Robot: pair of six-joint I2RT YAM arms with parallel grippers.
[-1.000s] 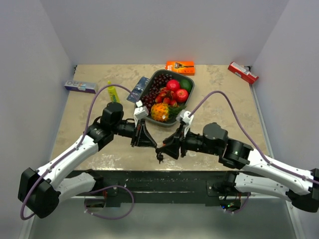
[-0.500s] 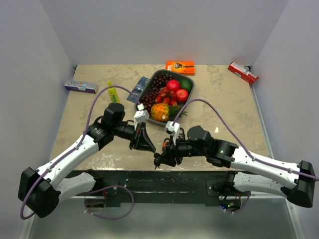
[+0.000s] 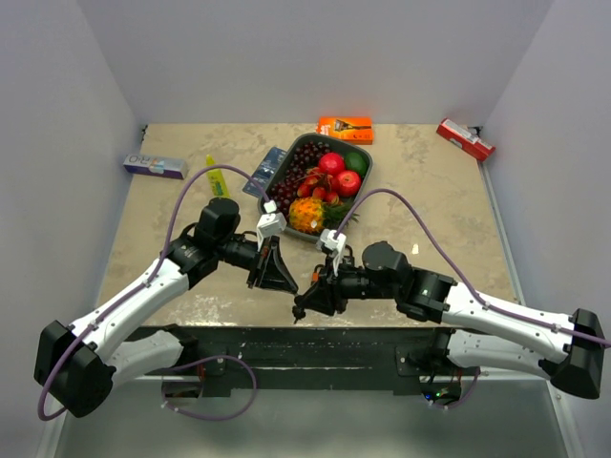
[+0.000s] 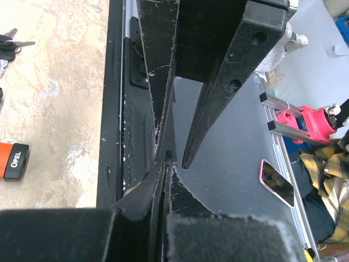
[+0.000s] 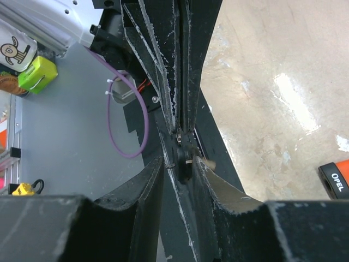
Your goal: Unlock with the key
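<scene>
right wrist: right fingers [image 5: 163, 71] closing around key [image 5: 182, 161] at table edge [image 5: 215, 142]; left fingers [image 4: 221, 93] shut.

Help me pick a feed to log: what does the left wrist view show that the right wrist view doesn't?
Only left wrist: a bunch of keys on the table, and a phone down past its edge. Only right wrist: the right tool closing around what looks like a key, plus a purple cable. Both: the orange OPEL fob on that table.
</scene>
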